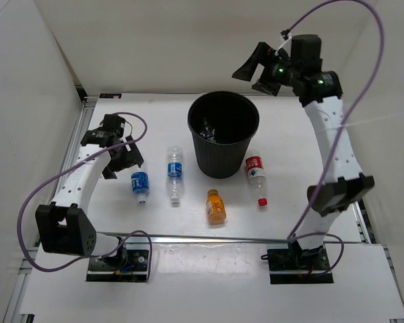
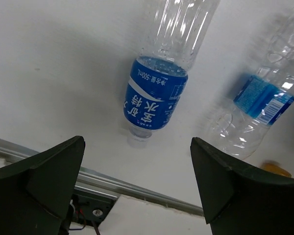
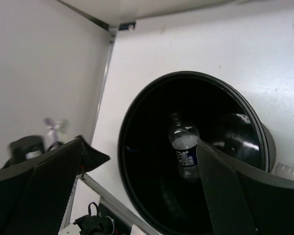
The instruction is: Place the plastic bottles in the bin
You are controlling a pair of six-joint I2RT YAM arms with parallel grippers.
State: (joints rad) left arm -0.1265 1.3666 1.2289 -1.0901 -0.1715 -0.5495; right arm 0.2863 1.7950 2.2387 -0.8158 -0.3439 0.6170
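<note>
R gripper [image 3: 139, 143] released, jaws wide, above bin [image 1: 222, 163]; dark-label bottle [image 3: 185, 152] lies inside bin. L gripper [image 2: 137, 142] also open, over blue-label bottle [image 2: 154, 93] left of bin. Orange bottle [image 1: 216, 206] & red-label bottle [image 1: 256, 176] near bin's base.

The bin [image 1: 223, 134] stands on the table [image 1: 289, 134], toward the far middle, with one bottle [image 3: 185, 147] lying inside it. Four more bottles lie on the table nearer than the bin. Left of the bin, the leftmost bottle [image 1: 140, 186] and the second bottle [image 1: 174, 173] lie side by side but apart, caps pointing near. The nearest bottle [image 1: 216, 206] lies in front of the bin. The right-hand bottle [image 1: 256, 177] lies just beside the bin's right side.
</note>
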